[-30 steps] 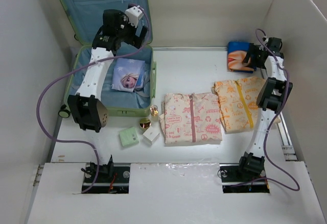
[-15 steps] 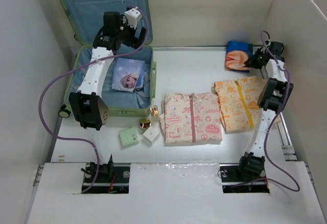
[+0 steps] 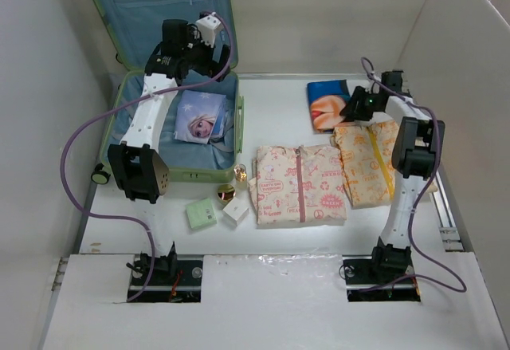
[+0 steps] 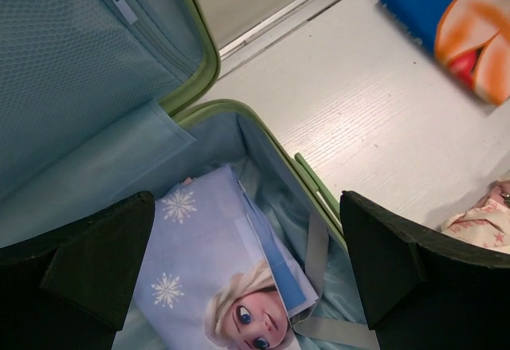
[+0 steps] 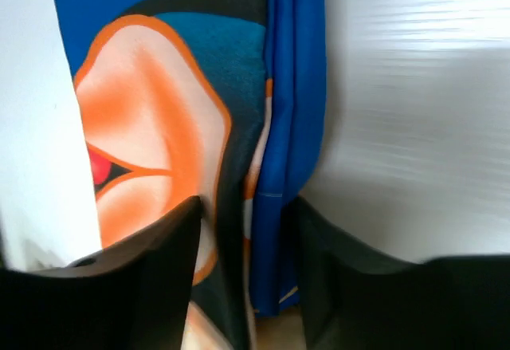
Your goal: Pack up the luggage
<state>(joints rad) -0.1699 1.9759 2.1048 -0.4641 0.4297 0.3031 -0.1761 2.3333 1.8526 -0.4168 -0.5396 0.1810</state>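
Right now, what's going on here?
The right tool is half open around the blue and orange cloth toward the far side of the table. The left tool hangs open over the luggage, which holds a snowflake-print folded piece. The pink garment and the orange garment lie folded, not yet packed.

Body inspection: two arms, white links, black joints.
Left arm and right arm: white link tubes, black joint housings, black bases at 6 o'clock. A purple cable loops along each. White wrist block at 11 o'clock; fingers matte black.
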